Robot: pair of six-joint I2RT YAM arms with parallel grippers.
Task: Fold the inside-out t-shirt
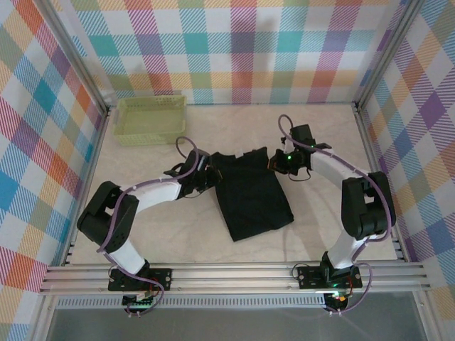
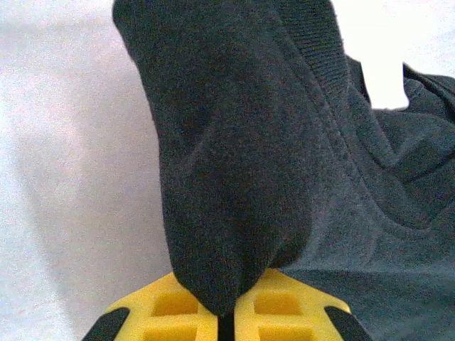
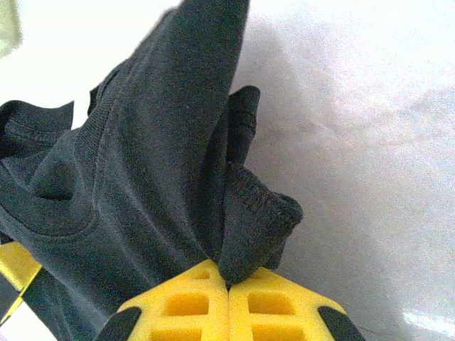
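Reference landmark: the basket (image 1: 151, 119), a pale green lattice tray at the far left of the table (image 1: 320, 234).

1. Left gripper (image 1: 205, 170): in the top view it sits to the right of the basket and nearer the arm bases, at the left far corner of the t-shirt (image 1: 252, 195). The top view does not resolve the jaws. The left wrist view does: the yellow fingers (image 2: 174, 305) are clenched together on a bunched fold of black cloth that rises from between them, with a stitched seam running down the cloth to its right.

2. T-shirt: it lies on the table, right of the basket and nearer than it. Its long axis runs from far to near, with the near end swung slightly to the right, away from the basket. The far edge spans the gap between the two grippers.

3. Right gripper (image 1: 276, 162): it is farthest right from the basket, at the right far corner of the t-shirt. The right wrist view shows its yellow fingers (image 3: 188, 302) clenched on a rolled, hemmed edge of the cloth, a detail the top view cannot give.

Count: one basket, one t-shirt, two arms, two grippers. The top view gives the basket and the t-shirt's outline.
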